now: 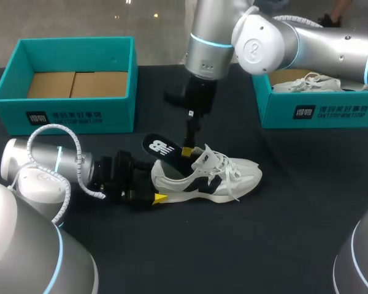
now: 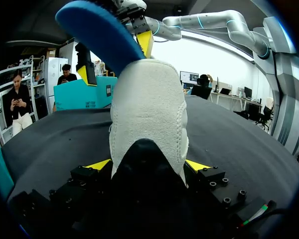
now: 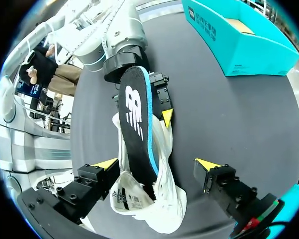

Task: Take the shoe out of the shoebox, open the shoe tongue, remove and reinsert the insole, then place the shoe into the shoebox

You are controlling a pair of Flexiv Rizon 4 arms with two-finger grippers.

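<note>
A white and black sneaker stands upright on the black table, toe to the right. Its black insole sticks halfway out of the opening, slanting up over the heel. My left gripper is shut on the heel; in the left wrist view both yellow tips press the sneaker from either side, with the insole's blue underside overhead. My right gripper hangs over the opening. In the right wrist view it stands open wide around the insole, touching neither it nor the sneaker.
An open teal shoebox with a cardboard floor stands at the back left. A second teal box at the back right holds another white shoe. The black table has free room in front of the sneaker.
</note>
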